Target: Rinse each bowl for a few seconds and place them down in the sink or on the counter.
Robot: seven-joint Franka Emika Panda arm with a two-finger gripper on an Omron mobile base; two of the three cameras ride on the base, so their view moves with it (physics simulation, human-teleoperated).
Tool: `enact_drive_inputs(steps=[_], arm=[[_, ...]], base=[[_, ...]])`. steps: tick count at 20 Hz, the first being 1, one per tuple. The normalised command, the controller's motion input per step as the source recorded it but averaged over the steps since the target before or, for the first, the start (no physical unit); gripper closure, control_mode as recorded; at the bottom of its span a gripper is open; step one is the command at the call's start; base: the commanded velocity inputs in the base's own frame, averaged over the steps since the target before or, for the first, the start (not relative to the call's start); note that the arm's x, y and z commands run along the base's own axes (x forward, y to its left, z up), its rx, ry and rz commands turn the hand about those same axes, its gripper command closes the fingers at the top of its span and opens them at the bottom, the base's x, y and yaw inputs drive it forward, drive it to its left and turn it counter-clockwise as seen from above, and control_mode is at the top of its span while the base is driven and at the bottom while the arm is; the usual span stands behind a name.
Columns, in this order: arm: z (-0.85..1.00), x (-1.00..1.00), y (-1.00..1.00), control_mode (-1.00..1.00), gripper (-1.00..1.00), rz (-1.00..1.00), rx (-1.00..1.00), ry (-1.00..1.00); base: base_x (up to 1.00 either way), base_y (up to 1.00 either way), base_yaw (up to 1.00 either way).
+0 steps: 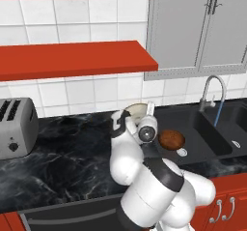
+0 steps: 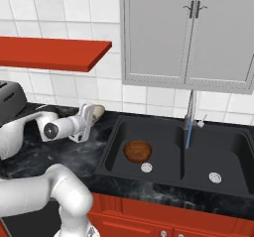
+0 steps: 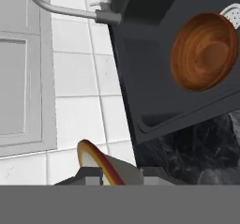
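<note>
Cream-white bowl (image 3: 101,164) pinched on edge between gripper (image 3: 121,175) jaws above counter (image 2: 79,151), reddish-brown bowl (image 2: 137,150) lying in sink (image 2: 163,181) left basin, faucet (image 2: 190,114) running.

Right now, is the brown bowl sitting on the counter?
No, the brown bowl lies inside the left basin of the sink, beside its drain.

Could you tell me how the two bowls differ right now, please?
The reddish-brown bowl lies in the left basin of the sink, beside the drain; the cream bowl is pinched by its rim in the gripper over the counter. The brown one sits upright, the cream one is tilted on edge. Both are small, shallow and round.
</note>
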Motion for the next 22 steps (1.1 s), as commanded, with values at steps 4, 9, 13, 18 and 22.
enact_drive_inputs(steps=[4, 9, 13, 18, 22], arm=[[0.24, -0.21, -0.48, -1.00, 1.00, -0.20, 0.08, 0.04], [0.18, -0.07, -0.31, -1.00, 1.00, -0.19, 0.04, 0.04], [0.22, -0.01, -0.45, -1.00, 1.00, -0.16, 0.04, 0.04], [0.15, 0.00, -0.50, -1.00, 1.00, -0.14, 0.04, 0.03], [0.07, 0.00, -0.52, -1.00, 1.00, -0.12, 0.03, 0.02]], base=[[0.00, 0.00, 0.00], [0.00, 0.00, 0.00], [0.00, 0.00, 0.00], [0.00, 0.00, 0.00], [0.00, 0.00, 0.00]])
